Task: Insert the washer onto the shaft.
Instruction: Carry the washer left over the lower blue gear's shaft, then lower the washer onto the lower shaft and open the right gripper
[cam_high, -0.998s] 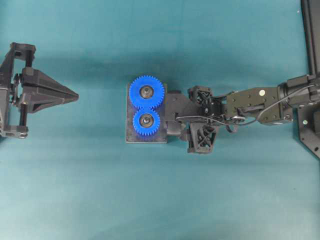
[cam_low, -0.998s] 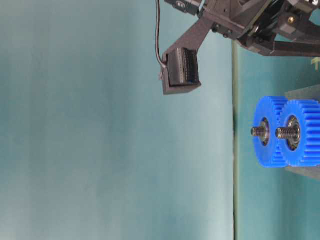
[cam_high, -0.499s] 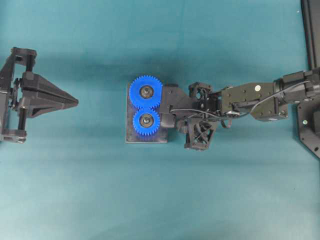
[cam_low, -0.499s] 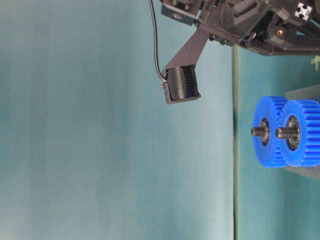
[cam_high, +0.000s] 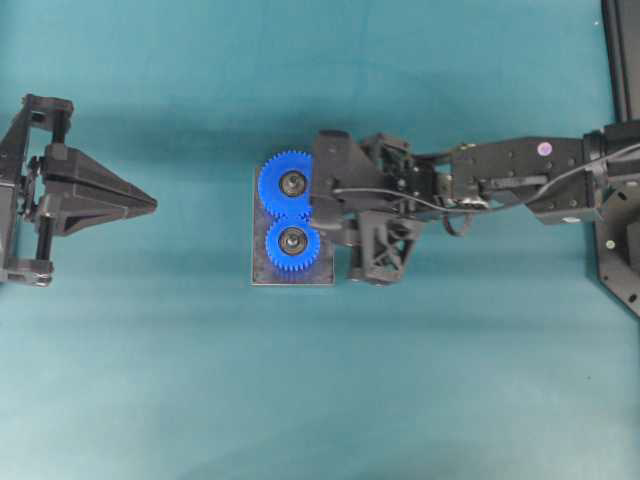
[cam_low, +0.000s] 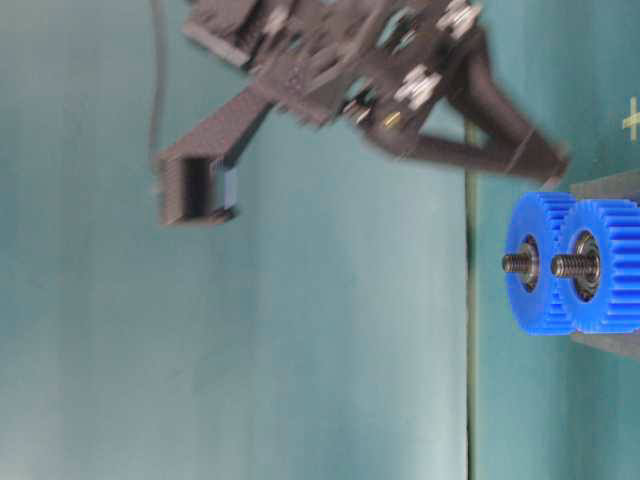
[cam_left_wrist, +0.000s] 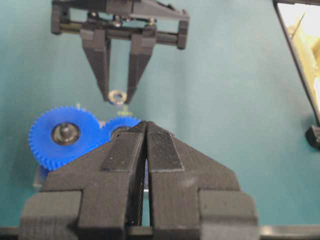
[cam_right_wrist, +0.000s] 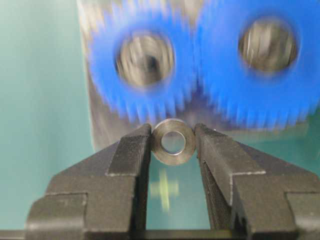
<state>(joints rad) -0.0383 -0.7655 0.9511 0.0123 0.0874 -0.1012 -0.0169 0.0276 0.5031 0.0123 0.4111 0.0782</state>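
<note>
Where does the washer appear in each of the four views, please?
Overhead: hidden under the right arm.
Table-level: not discernible in the blurred right gripper.
Left wrist: washer at the far gripper's fingertips, above the blue gears.
Right wrist: centre, clamped between fingers.
Shared landmark: the blue gears.

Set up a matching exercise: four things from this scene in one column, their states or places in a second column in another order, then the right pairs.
Things:
1. washer
2. left gripper
3. blue gears
4. right gripper

States or places:
A. shut, holding nothing
B. meshed side by side on the dark base plate
C. pinched between two black fingers
D. shut on a metal ring, near the gears

Pairs: 1-C, 2-A, 3-B, 4-D
</note>
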